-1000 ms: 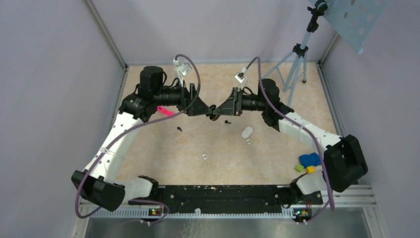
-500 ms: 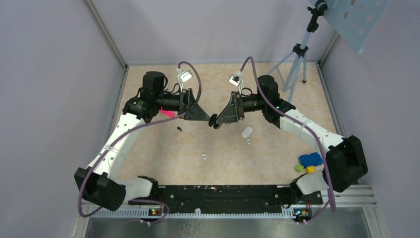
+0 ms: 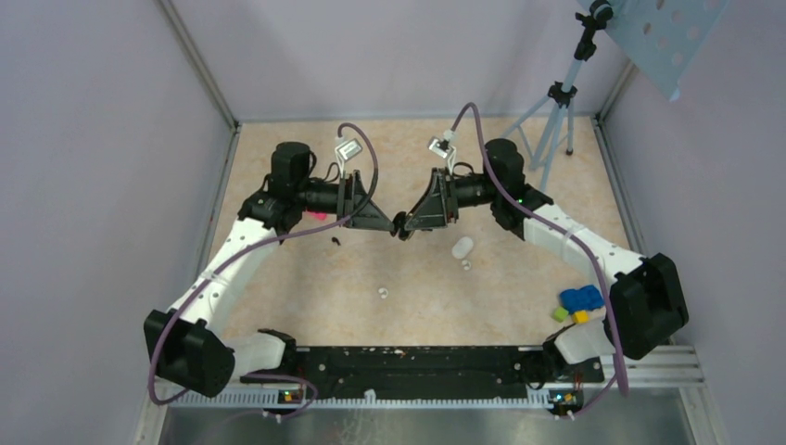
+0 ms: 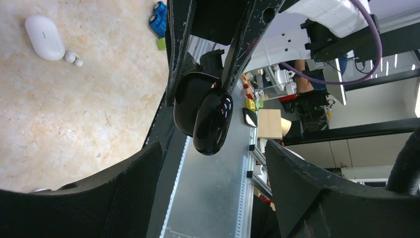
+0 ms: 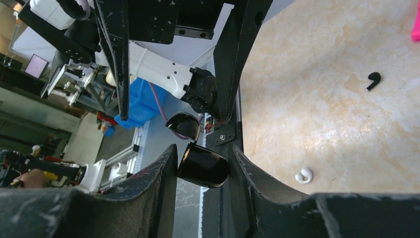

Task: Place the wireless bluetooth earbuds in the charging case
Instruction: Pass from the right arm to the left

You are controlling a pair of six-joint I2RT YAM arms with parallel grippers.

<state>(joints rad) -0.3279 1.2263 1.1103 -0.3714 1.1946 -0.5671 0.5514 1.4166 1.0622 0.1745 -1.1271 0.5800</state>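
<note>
Black case sits clamped lid-up in our right gripper, left gripper gaping empty; next we pass the case to the left gripper.

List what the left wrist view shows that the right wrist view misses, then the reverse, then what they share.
Only the left wrist view: the white charging case with a white earbud beside it, and a blue toy.
Only the right wrist view: a black earbud, a lone white earbud and a pink object at the frame edge.
Both: the beige tabletop and the glossy black case, lid open, clamped by the right gripper.
</note>
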